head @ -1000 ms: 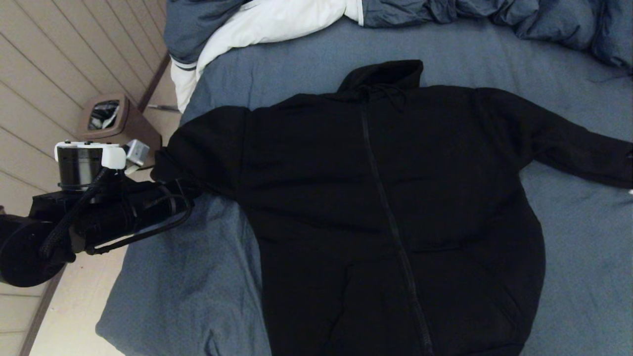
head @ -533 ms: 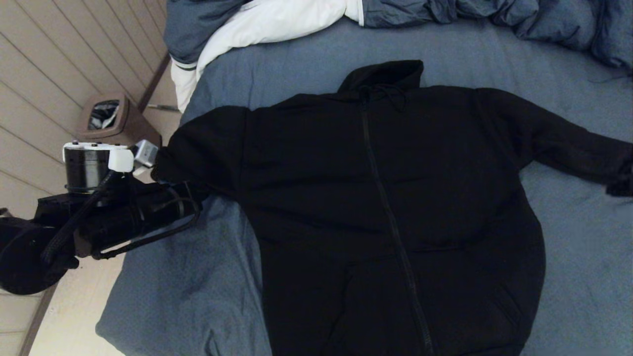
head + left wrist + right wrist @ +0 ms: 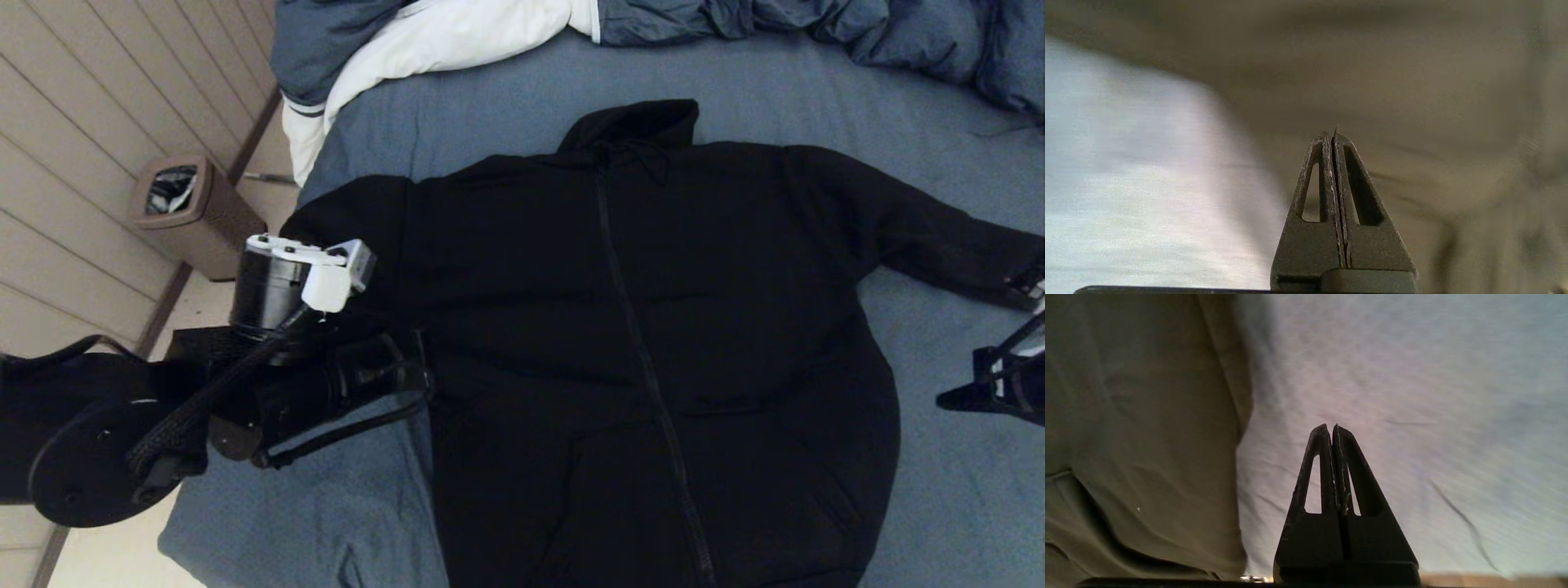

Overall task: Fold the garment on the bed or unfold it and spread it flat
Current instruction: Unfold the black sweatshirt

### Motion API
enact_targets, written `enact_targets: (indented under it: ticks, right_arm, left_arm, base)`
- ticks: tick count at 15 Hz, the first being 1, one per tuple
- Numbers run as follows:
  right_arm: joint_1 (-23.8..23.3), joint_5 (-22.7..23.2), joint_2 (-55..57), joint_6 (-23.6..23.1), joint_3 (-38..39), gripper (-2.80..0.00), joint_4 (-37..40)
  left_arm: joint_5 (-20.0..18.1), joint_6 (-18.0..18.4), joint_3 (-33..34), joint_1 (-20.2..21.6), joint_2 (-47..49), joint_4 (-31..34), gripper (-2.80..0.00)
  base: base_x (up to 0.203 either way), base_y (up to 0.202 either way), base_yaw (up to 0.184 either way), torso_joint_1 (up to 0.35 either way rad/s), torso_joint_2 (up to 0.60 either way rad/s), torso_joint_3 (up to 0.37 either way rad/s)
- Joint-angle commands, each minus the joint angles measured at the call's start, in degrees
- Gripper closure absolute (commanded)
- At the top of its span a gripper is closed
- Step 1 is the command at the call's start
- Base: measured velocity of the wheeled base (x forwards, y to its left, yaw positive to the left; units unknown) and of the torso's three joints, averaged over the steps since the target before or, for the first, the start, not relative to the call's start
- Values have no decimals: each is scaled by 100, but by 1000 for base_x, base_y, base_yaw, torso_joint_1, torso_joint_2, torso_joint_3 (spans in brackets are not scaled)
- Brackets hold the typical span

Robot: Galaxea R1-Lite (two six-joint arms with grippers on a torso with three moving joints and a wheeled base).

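Black long-sleeved hooded sweatshirt (image 3: pixel 645 343) lies front-up in the middle of the head view on the blue-grey textured bed sheet (image 3: pixel 816 90). Its long axis runs from the hood at upper centre down to the hem, which the bottom edge of the frame cuts off. The zipper slants slightly from the collar toward lower right.

At far left, on the pale plank floor, stands a brown rectangular waste bin (image 3: pixel 192 214). Something light and crumpled sits inside it, too small to make out. Just right of the bin, the black left arm with its white-capped wrist covers the sweatshirt's left-of-frame sleeve, so the cuff cannot be seen. In the left wrist view, the left gripper (image 3: pixel 1334 134) has its fingers pressed together with nothing between them, above blurred dark cloth and pale sheet.

Along the top of the head view lies a puffy blue-grey duvet with white lining (image 3: pixel 457 33), bunched and cut off by the frame.

The sweatshirt's other sleeve stretches toward the right edge, its cuff cropped there. Below it, the right gripper (image 3: pixel 951 400) enters at right centre over bare sheet, beside the garment's side. In the right wrist view (image 3: pixel 1333 428) its fingers are closed together, empty.
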Motion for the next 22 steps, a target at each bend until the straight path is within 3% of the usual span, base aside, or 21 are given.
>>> enact_targets:
  ticks: [1,5,11,18,22]
  right_arm:
    - [14,86,222,25,364,0,-408]
    - [297,101,584,331,488,0,-1366]
    - [1375,77,636,770,713,0,-2127]
    - [2632,75,-466,970,694,0,-2121]
    - [2985,101,-678,973,674,0,-2120]
  left_arm:
    - [163,-20,-573,-564,138,398,0]
    - [211,-30,-931,-722,553,543,0]
    - [211,-56,-1122,-722,895,507,0]
    - [219,-56,-1225,-696,1101,507,0]
    - [219,-56,-1273,-652,1135,515,0]
  base:
    - [0,0,0,0,0,0]
    - [0,0,0,0,0,0]
    - [0,0,0,0,0,0]
    - [0,0,0,0,0,0]
    - [0,0,0,0,0,0]
